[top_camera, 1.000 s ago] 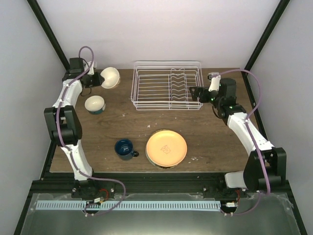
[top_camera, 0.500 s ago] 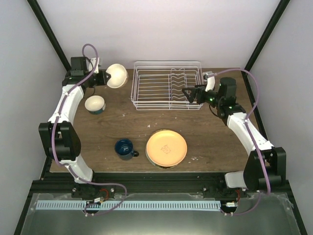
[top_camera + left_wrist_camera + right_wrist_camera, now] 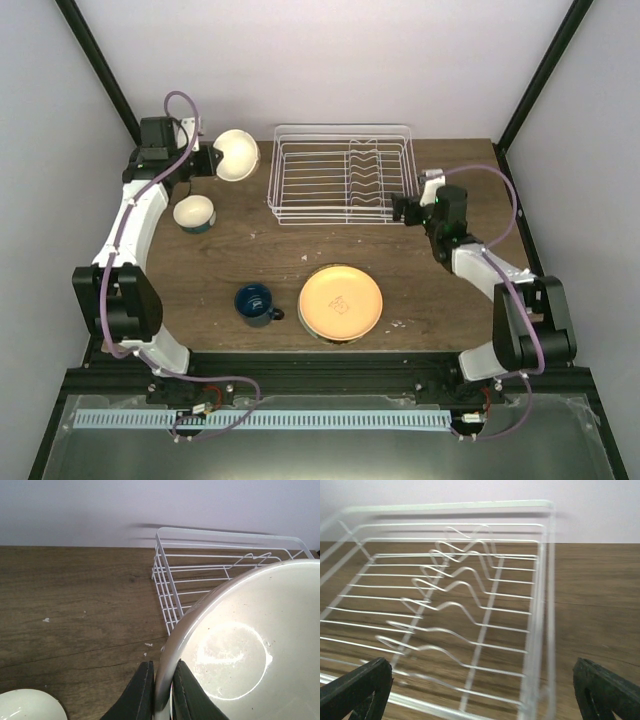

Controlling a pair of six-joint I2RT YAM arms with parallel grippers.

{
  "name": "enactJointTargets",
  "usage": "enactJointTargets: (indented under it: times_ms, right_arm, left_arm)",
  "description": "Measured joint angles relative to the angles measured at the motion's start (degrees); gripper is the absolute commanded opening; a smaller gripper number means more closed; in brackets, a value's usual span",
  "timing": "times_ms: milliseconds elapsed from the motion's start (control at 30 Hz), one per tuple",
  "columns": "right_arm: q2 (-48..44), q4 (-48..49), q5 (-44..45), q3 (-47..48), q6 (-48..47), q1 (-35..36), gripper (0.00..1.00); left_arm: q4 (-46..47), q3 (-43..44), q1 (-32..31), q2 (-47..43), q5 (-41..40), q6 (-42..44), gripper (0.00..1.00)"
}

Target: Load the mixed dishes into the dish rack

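Observation:
My left gripper (image 3: 216, 161) is shut on the rim of the cream bowl (image 3: 238, 154), held tilted above the table just left of the dish rack (image 3: 340, 129). In the left wrist view its fingers (image 3: 141, 692) pinch the bowl's wall (image 3: 250, 645), with the white wire rack (image 3: 225, 557) behind. The white bowl with a blue outside (image 3: 194, 212), the dark blue mug (image 3: 256, 303) and the orange-yellow plate (image 3: 341, 302) rest on the table. My right gripper (image 3: 404, 208) stands open and empty at the rack's right front corner, facing the prongs (image 3: 465, 600).
The wooden table (image 3: 440, 290) ends at black frame posts (image 3: 530, 90) on both sides and a pale wall behind. The white bowl's rim (image 3: 25, 707) shows at the bottom left of the left wrist view. Small crumbs (image 3: 46, 620) dot the wood.
My left gripper has carried the cream bowl to the right, closer to the rack. The right gripper has drawn back from the rack's right side toward its front corner, still open.

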Motion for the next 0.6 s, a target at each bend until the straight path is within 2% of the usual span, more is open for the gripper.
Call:
enactJointTargets:
  times_ms: [133, 300, 600]
  right_arm:
    - [-2.51, 11.04, 7.58, -9.70, -5.79, 0.00, 1.00]
    - [0.63, 21.03, 11.98, -14.16, -10.25, -0.07, 1.00]
    - [0.85, 23.63, 9.97, -14.45, -12.63, -5.38, 1.00]
  left_arm:
    - [0.00, -0.55, 0.00, -1.88, -0.81, 0.24, 0.00]
    - [-0.02, -0.55, 0.00, -2.60, -1.20, 0.98, 0.00]
    - [-0.90, -0.55, 0.00, -2.60, -2.12, 1.79, 0.00]
